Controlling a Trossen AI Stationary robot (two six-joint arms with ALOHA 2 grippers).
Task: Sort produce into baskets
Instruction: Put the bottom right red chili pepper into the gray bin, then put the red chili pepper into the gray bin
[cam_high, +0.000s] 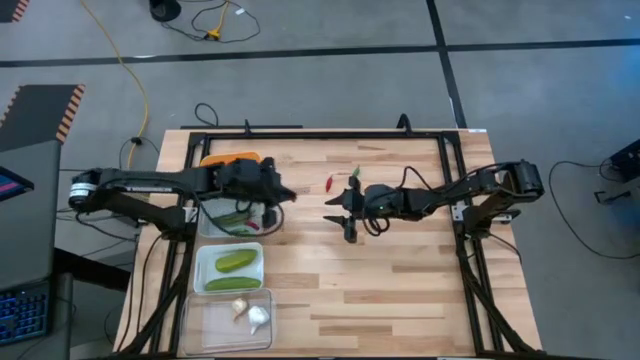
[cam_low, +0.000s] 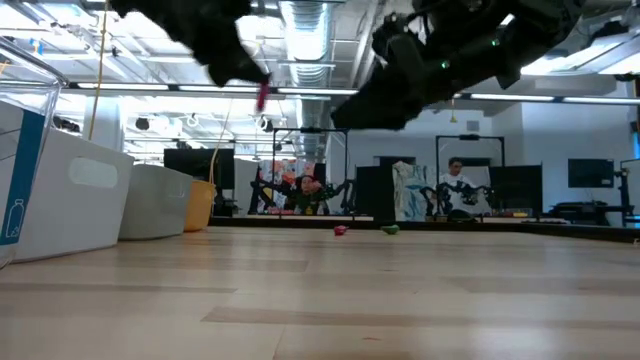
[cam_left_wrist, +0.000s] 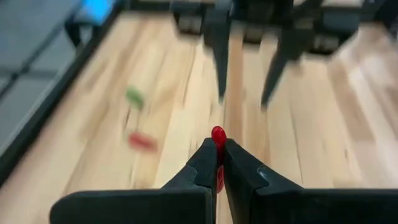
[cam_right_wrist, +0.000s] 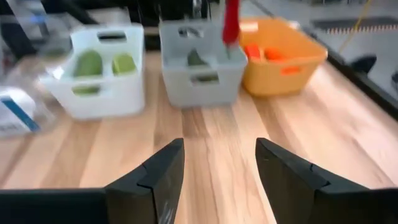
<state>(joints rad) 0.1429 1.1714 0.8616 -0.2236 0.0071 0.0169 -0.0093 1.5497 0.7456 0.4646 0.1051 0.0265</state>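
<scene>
My left gripper (cam_high: 288, 195) is shut on a small red chili (cam_left_wrist: 217, 134), high beside the grey basket (cam_high: 238, 218). The chili also shows in the low view (cam_low: 262, 97) and the right wrist view (cam_right_wrist: 231, 22). My right gripper (cam_high: 347, 216) is open and empty above mid-table, facing the baskets. A loose red chili (cam_high: 329, 183) and a green chili (cam_high: 355, 172) lie on the table. The orange basket (cam_right_wrist: 280, 53) holds carrots. The white basket (cam_right_wrist: 102, 71) holds cucumbers. The clear basket (cam_high: 230, 320) holds garlic. My left gripper pinches the red chili between its two fingertips (cam_left_wrist: 208, 163). One end of the chili (cam_left_wrist: 217, 132) sticks out past the tips. In the low view the chili hangs below the fingers, roughly upright and lifted clear of the table and the baskets.
The four baskets stand in a row along the table's left side, orange farthest and clear nearest. A black frame (cam_high: 455, 150) runs along the table's far, left and right sides. Bare wood lies at the middle and near right. People and equipment show in the room beyond.
</scene>
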